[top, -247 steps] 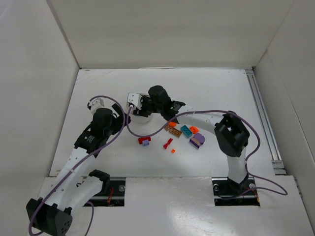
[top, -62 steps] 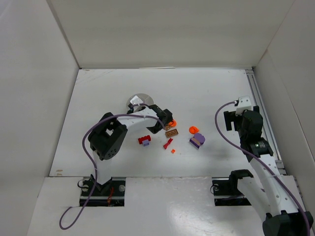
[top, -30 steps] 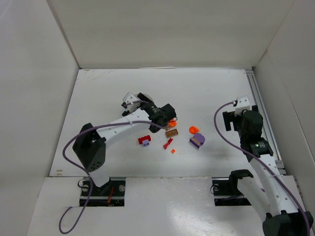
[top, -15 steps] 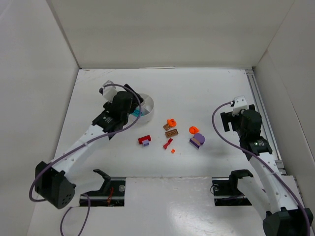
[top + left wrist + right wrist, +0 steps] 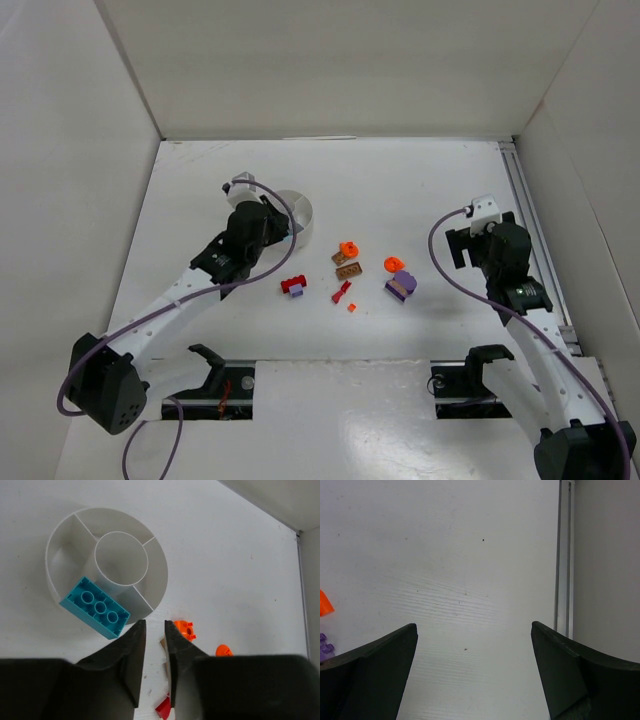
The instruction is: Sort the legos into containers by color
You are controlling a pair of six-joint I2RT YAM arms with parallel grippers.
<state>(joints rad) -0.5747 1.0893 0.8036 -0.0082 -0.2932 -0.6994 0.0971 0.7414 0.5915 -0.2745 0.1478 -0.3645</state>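
Observation:
The white round divided dish lies left of centre in the left wrist view. A teal brick rests tilted across its near rim and one wedge. My left gripper hangs just short of the dish, shut, with nothing between its fingers; in the top view this left gripper covers the dish's left part. Loose legos lie mid-table: orange, tan, orange, purple, red and small red. My right gripper stands open and empty over bare table.
White walls enclose the table on three sides. A metal rail runs along the right edge, beside the right gripper. A tiny orange piece lies near the small red one.
The left gripper has let go of the teal brick, which now rests on the dish, and its jaws have closed. It shifted slightly right. The right arm moved from the centre to the right side.

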